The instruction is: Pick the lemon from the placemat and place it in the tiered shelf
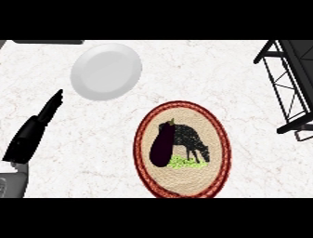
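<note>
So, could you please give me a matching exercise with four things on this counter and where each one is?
Things:
1. plate
2. eggplant
3. shelf
4. left hand

Places:
A. at the right edge, black metal frame
B. lying on the oval placemat
C. at the left, fingers straight
D. upper left of the placemat, white and bare

Pairs: 1-D, 2-B, 3-A, 4-C

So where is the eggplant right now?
In the head view, the eggplant lies on the oval placemat, left of its center, below the white plate and left of the black tiered shelf.
</note>
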